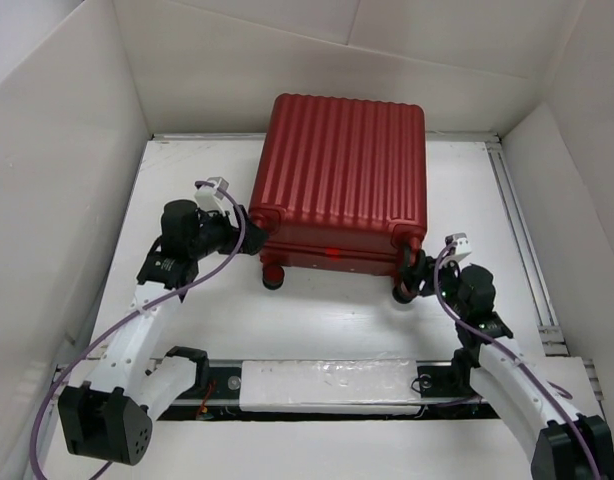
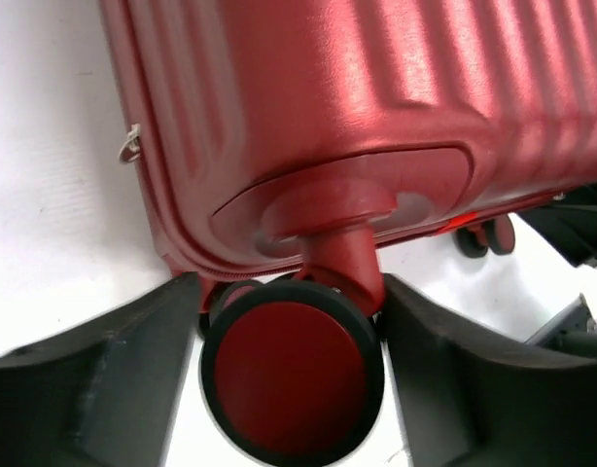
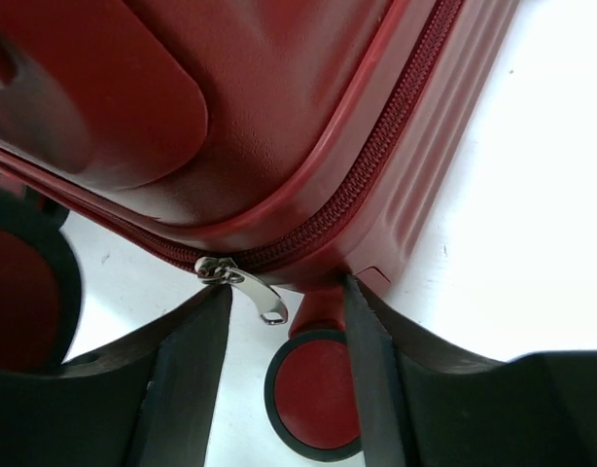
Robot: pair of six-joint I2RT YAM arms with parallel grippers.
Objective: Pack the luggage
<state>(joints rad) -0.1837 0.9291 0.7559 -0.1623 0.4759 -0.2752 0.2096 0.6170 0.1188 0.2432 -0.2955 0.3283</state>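
Red luggage (image 1: 337, 170) lay shut, packing seemingly nearly done; left gripper (image 2: 291, 292) straddled a wheel (image 2: 292, 379), grip unclear; right gripper (image 3: 284, 292) gaped around the zipper pull (image 3: 245, 285).

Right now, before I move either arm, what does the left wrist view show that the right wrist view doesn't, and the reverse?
Only the left wrist view: a big wheel filling the gap between the fingers of the left gripper, with its red caster stem running up into the corner.
Only the right wrist view: the zipper teeth along the seam, with a metal pull hanging between the fingers of the right gripper.
Both: the luggage with its red ribbed shell, a black-tyred, red-hubbed caster, and the white table.
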